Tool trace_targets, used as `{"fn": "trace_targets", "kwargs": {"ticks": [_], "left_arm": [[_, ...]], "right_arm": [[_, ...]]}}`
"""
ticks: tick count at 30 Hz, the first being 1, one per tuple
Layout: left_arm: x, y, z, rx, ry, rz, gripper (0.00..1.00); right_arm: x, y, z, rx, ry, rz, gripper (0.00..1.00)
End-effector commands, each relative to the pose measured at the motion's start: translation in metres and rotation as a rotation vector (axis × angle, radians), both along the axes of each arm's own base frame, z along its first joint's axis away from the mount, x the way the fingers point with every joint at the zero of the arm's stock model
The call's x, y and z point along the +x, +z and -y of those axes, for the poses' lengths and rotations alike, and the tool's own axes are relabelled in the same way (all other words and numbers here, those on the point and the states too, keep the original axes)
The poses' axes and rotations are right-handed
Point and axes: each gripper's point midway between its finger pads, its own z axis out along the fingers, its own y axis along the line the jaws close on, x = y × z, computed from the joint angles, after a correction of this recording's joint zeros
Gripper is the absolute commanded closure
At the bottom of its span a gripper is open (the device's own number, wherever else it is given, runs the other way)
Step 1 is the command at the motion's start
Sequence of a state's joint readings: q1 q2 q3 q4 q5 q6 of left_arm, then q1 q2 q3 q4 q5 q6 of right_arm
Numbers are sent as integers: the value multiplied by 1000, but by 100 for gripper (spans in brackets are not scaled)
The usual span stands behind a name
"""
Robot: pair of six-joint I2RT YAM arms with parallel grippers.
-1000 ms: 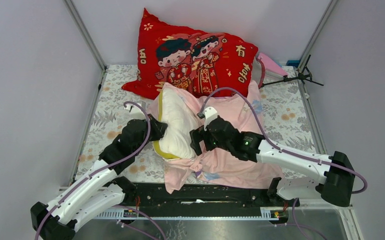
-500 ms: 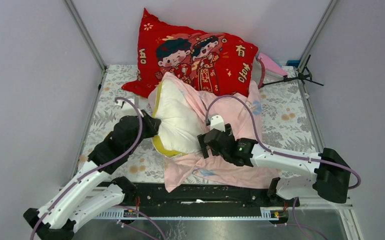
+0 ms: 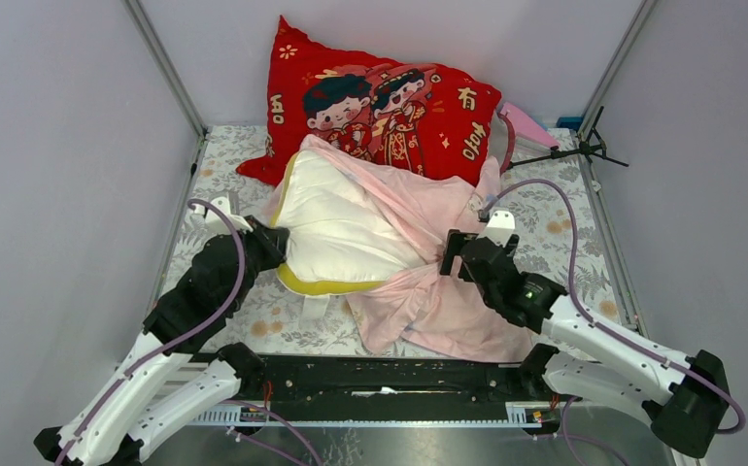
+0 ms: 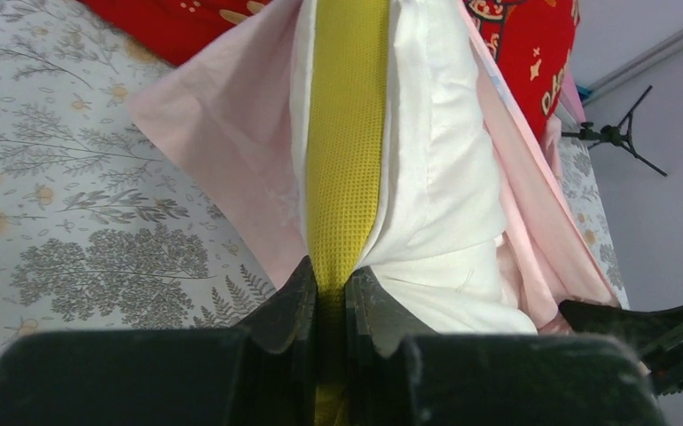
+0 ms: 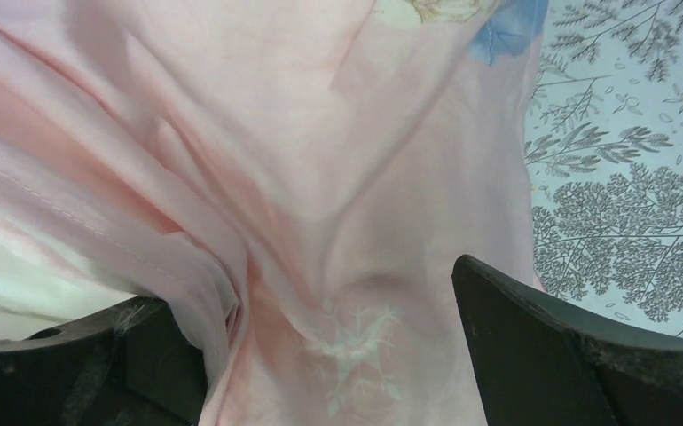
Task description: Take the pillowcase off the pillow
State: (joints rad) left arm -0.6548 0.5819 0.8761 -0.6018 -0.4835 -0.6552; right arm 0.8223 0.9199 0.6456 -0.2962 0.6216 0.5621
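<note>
- The left hand (image 4: 329, 280) is pressed together on the yellow edge band (image 4: 347, 133) of the pillow (image 3: 341, 218), pinching it at the pillow's left end.
- The pillow's left end is held up above the middle of the floral surface (image 3: 555, 223), just in front of the red cushion (image 3: 380, 107) that leans on the back wall.
- Its cream-white left and near portion is bare. The far side and right end sit under the pillowcase (image 3: 448, 301).
- The pillowcase is drawn tight from the pillow's top towards the right hand (image 3: 453, 254). From there it falls in loose folds to the surface near the front edge.
- In the left wrist view a flap of pink fabric also spreads on the surface beside the yellow band, on its left.
- The right hand is spread, its two fingers (image 5: 533, 355) well apart. Bunched pillowcase fabric fills the gap between them and drapes over the left one. I cannot tell whether either finger presses on the fabric.
- A small black tripod (image 3: 584, 150) stands at the far right corner, well apart from both arms.
</note>
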Motion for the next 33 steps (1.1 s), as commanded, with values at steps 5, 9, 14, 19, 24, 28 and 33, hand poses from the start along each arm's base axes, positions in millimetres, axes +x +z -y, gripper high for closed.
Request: {"fn": "trace_targets", "kwargs": {"ticks": [5,9,14,19,24,28,33], "left_arm": [[25,9,51,-35,-181,48,100],[22,-30,101,-24,-410,-102,100],[-26,-54,172,-87,-873,-205,100],[-36,-62,171,84,-808,-189,79],[-5,-66,121,140,-463,-192,11],[14,-74,97,119,-328,-236,3],[34,-91,77,42,-244,-305,1]], "right_arm": [[10,48,7,65,35,191,0],[14,73,-6,112,85,246,1],[21,85,-19,109,118,244,1],[23,75,-34,111,172,207,1],[23,65,-48,114,227,164,0],[22,62,-56,100,273,147,1],[22,58,-71,68,358,111,0]]}}
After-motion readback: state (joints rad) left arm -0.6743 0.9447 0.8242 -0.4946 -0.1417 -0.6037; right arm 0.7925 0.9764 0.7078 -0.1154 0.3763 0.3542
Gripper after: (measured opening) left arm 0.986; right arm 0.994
